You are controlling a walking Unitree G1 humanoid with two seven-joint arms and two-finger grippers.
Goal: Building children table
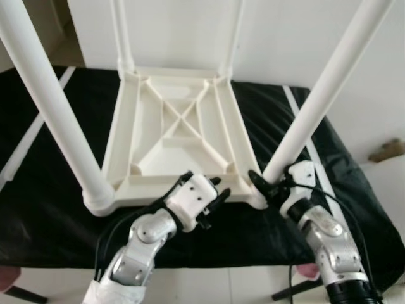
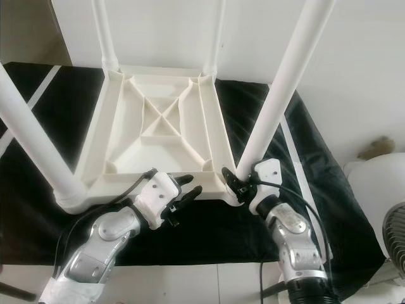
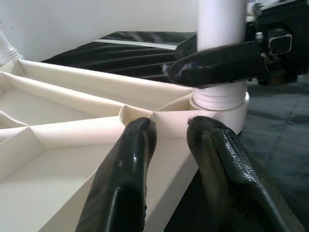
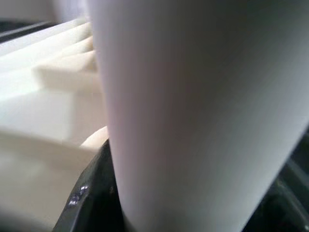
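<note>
Four-legged tabletop upside-down; right end effector clasps near-right leg.

Children's table top: cream-white plastic, lying upside down on a black cloth surface, ribbed underside facing up. Ribs form an X across the middle, with diagonal braces running into the corners and a raised rim around all four sides.

Four white tubular legs stand up from the corner sockets. Near left leg: thick, leaning outward, seated in its round corner socket. Near right leg: also leaning outward; threaded base visible at the socket. Far left leg and far right leg: thinner-looking, roughly upright at the back corners.
</note>
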